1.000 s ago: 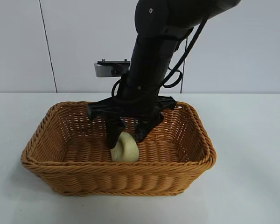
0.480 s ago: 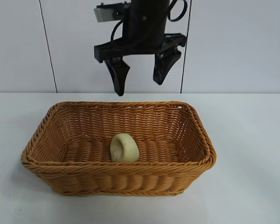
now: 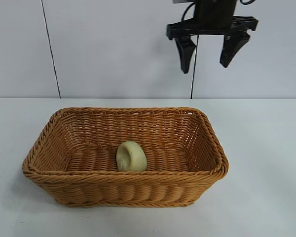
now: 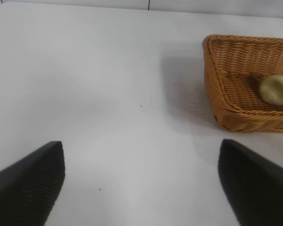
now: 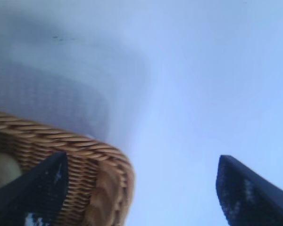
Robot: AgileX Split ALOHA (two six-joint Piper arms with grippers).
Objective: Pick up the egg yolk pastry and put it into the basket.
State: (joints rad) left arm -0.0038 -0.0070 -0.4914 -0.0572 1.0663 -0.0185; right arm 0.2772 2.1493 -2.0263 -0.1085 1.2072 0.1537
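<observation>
Egg yolk pastry (image 3: 131, 156) sits on floor of basket (image 3: 207, 129), near its front wall, roughly centre. My right gripper (image 3: 207, 48) hangs high above basket's far right corner, fingers spread wide, nothing between them. Left gripper (image 4: 141, 181) parked high over table (image 4: 108, 94) beside basket, fingers also wide apart, empty.

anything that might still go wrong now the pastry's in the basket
Little looks risky. The egg yolk pastry lies tilted on the floor of the basket, so a bump to the basket might roll it, though the sloping walls should contain it. The right hand hangs open high above the far right corner, and a low return path could clip the rim. The left hand is open over bare table.
</observation>
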